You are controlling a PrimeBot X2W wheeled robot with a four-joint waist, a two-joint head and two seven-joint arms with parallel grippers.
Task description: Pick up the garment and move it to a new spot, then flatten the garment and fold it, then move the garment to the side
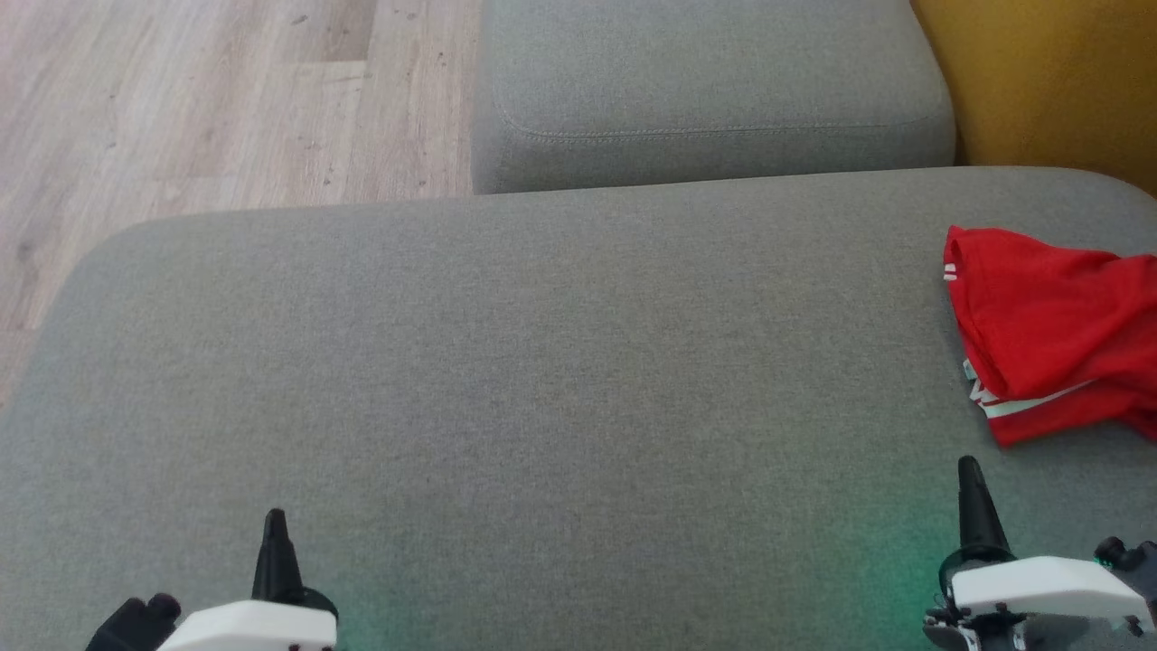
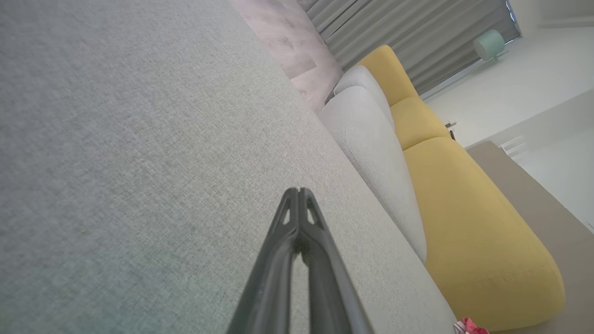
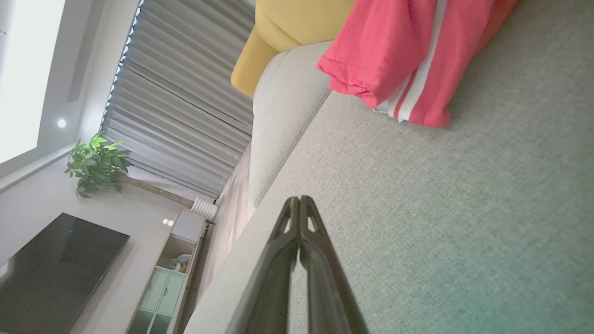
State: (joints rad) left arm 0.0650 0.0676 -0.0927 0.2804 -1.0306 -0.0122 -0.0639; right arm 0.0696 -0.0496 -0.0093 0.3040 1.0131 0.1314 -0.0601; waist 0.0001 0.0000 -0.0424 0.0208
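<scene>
The garment [image 1: 1053, 334] lay on the sofa seat [image 1: 542, 380] at three o'clock.
The right gripper [image 1: 969, 466] stood before it at five, the left gripper [image 1: 274, 520] at seven; a second cushion [image 1: 705, 90] lay behind at twelve, floor [image 1: 181, 108] at ten.

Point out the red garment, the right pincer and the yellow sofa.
red garment [image 1: 1058, 334], head view, middle of the crumpled cloth
right pincer [image 1: 969, 465], head view, its closed fingertips
yellow sofa [image 2: 464, 208], left wrist view, seat cushion
</scene>
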